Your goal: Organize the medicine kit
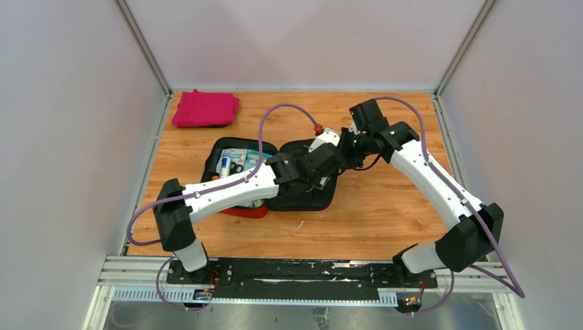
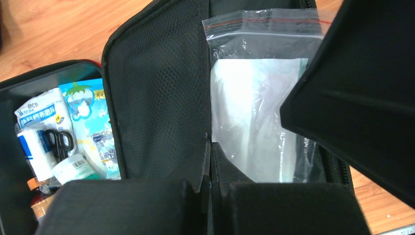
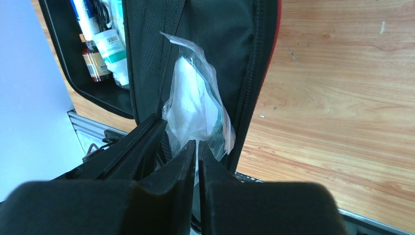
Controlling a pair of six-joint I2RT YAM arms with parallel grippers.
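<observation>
Medicine kit [image 1: 302,201] lies open on the table [image 1: 392,213], left of centre. Pink cloth [image 1: 204,108] is well apart, in the far-left corner. My left gripper [image 2: 208,188] is clamped tight on the edge of the black mesh flap [image 2: 156,88] btw the two halves; flap stands up. My right gripper [image 3: 197,147] is pinched on the clear zip bag [image 3: 193,105] w/ white stuff inside, bag against the right half's lining. Scissors [image 2: 59,142] & a white bottle [image 2: 73,166] sit in the left half.
</observation>
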